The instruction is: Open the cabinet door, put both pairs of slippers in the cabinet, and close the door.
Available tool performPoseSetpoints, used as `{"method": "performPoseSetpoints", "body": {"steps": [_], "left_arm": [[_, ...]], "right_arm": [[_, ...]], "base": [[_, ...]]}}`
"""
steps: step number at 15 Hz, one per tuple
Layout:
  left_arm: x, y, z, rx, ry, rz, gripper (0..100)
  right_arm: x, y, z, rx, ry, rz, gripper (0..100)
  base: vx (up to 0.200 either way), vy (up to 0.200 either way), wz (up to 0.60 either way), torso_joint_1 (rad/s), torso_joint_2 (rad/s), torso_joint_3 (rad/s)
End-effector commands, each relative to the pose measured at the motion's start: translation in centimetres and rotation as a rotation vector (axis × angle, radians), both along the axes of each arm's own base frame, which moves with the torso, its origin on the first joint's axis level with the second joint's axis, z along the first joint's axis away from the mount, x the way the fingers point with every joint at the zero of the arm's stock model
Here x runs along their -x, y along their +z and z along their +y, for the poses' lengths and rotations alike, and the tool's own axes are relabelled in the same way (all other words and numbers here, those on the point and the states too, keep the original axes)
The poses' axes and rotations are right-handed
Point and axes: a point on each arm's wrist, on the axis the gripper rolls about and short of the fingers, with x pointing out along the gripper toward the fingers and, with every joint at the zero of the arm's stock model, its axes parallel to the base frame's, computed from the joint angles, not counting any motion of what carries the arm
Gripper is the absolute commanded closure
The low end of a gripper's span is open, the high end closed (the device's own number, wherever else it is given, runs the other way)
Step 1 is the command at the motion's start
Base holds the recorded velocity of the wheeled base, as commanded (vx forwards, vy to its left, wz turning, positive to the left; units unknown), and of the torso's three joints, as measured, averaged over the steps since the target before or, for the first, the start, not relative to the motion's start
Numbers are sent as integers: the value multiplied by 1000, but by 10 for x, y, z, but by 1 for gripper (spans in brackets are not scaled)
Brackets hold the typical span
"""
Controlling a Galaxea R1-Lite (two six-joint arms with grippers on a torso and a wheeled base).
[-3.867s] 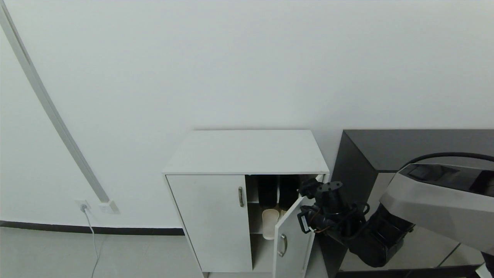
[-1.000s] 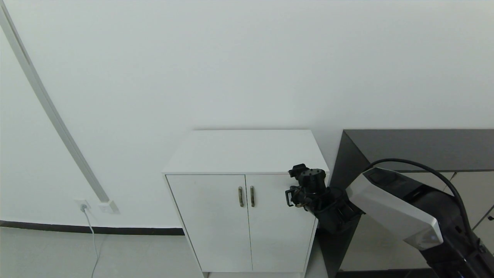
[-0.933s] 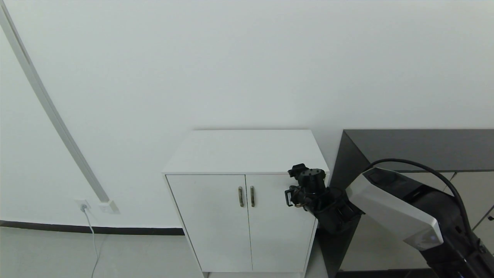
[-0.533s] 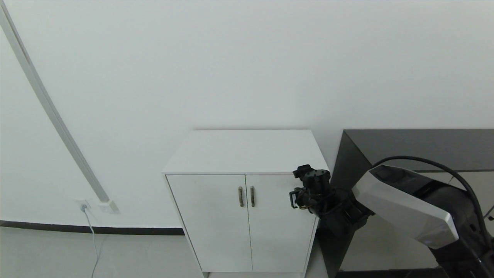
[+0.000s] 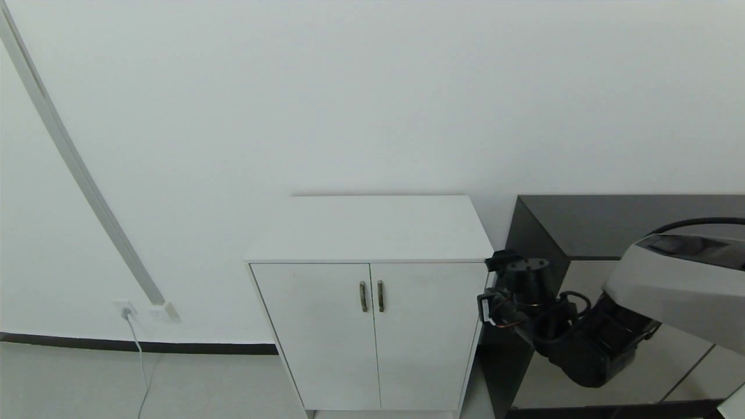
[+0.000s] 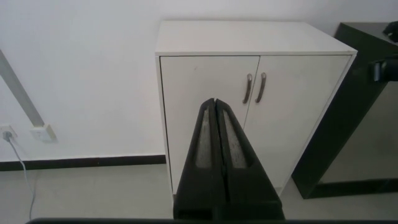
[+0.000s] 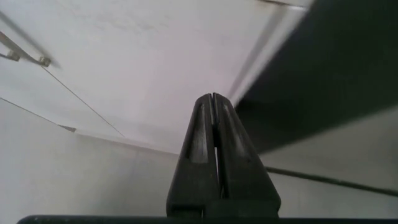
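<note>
Two cabinet doors point(image 5: 375, 349) sit flush shut. Cabinet point(image 5: 372, 230) stands at the wall, beside a dark unit point(image 5: 611, 221). Right gripper point(image 5: 496, 260) is just off its right edge, jaws clenched on nothing; left gripper point(image 6: 215, 107) likewise. Judged: closing step done; next, clear the arm.

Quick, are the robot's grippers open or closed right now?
Left gripper: closed, holding nothing.
Right gripper: closed, holding nothing.

White cabinet point(image 5: 314, 331), bronze handles point(image 5: 364, 296), black sideboard point(image 5: 611, 221)
</note>
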Motion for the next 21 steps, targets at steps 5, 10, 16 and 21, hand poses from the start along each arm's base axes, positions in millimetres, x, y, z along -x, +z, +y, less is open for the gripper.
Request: {"method": "performPoseSetpoints", "body": {"steps": [5,10,16,21], "left_arm": [[0,0,0,1,1,0,100],[0,0,0,-1,1,0,100],[0,0,0,1,2,0,100],[0,0,0,1,2,0,100]], "right_arm": [[68,64,-74,-14,-149,-71,100],[113,74,-107,7,-219,-80,100],[161,77,-129,27,-249,-92,100],[199,78,-144,34,-265,-136,100]], "base": [[0,0,0,0,0,0],[0,0,0,0,0,0],[0,0,0,0,0,0],[0,0,0,0,0,0]]}}
